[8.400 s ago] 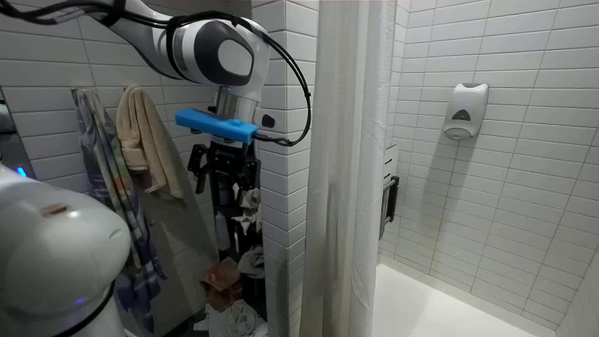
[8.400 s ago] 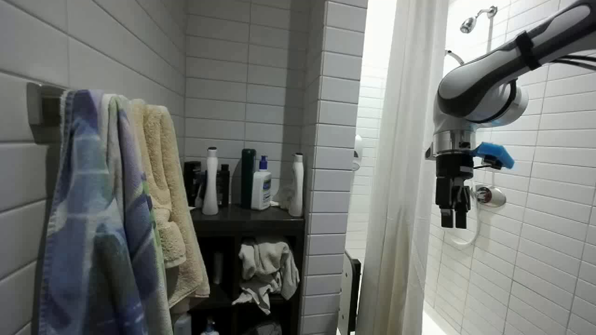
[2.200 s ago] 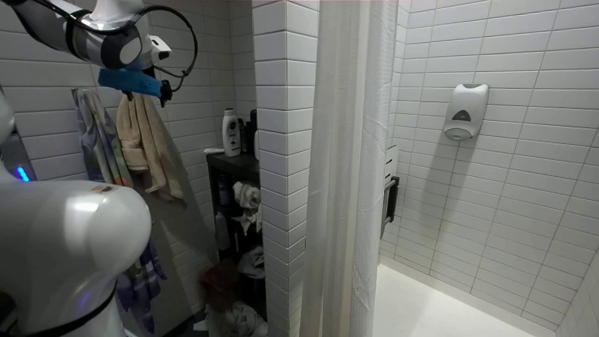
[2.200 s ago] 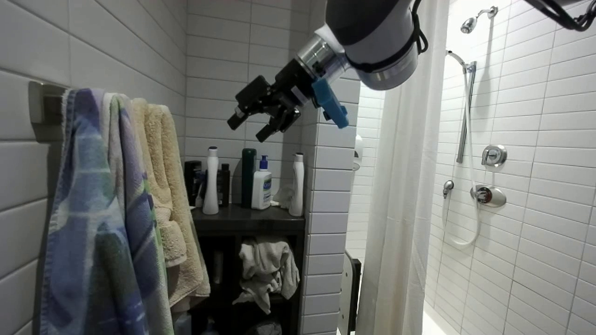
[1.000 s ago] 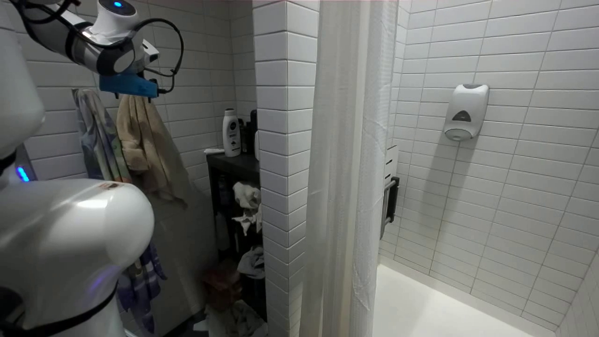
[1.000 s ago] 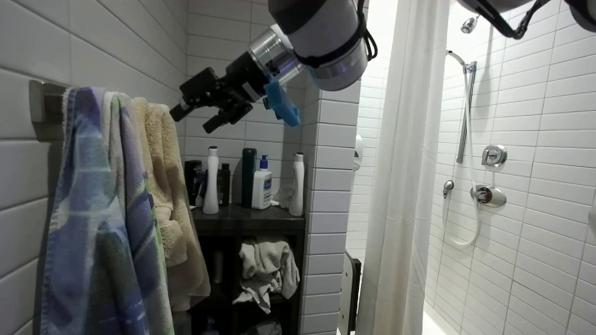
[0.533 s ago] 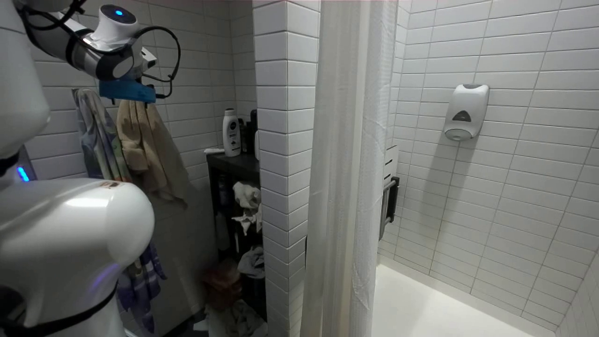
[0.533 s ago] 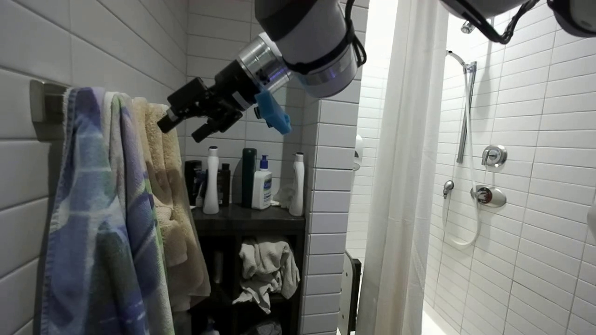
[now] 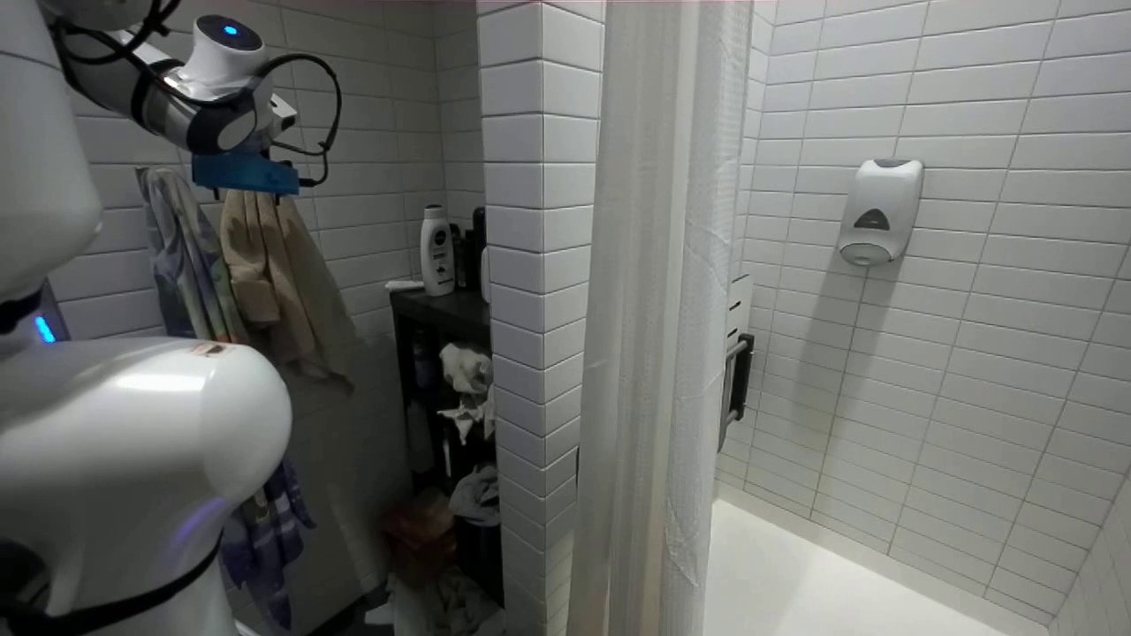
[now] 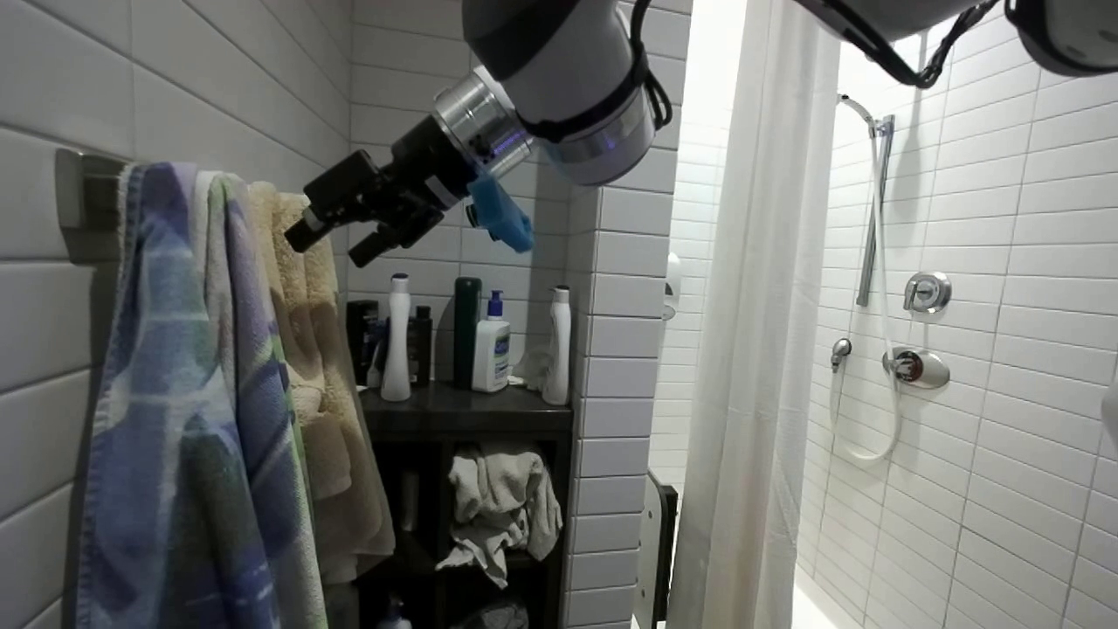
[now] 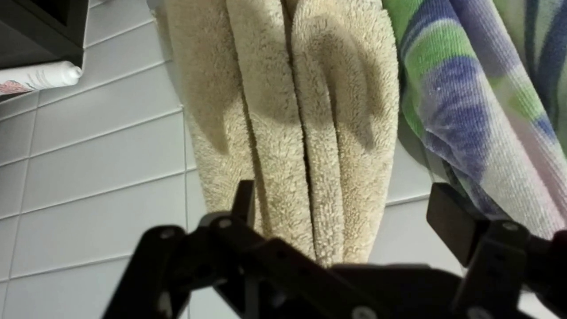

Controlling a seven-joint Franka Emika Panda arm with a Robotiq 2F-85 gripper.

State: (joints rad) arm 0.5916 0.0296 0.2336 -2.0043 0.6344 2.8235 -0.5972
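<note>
While I watch from far away, my gripper (image 11: 345, 201) points down at the tile wall (image 11: 106, 204) with its two fingers (image 11: 454, 221) spread wide apart. Nearest to it hangs a tan towel (image 11: 279, 88) in soft folds. I can see the tan towel behind the gap in the wrist view, but I cannot tell if my gripper touches it. Just beside that towel hangs a bright towel (image 11: 460, 102) of blue, green and white. In an exterior view, I see a dark shelf (image 10: 437, 424) near the towels. On top stand a green bottle (image 10: 466, 336) and a pump bottle (image 10: 492, 354) with a blue top. A gray cloth (image 10: 502, 489) droops out of one hole below.
</note>
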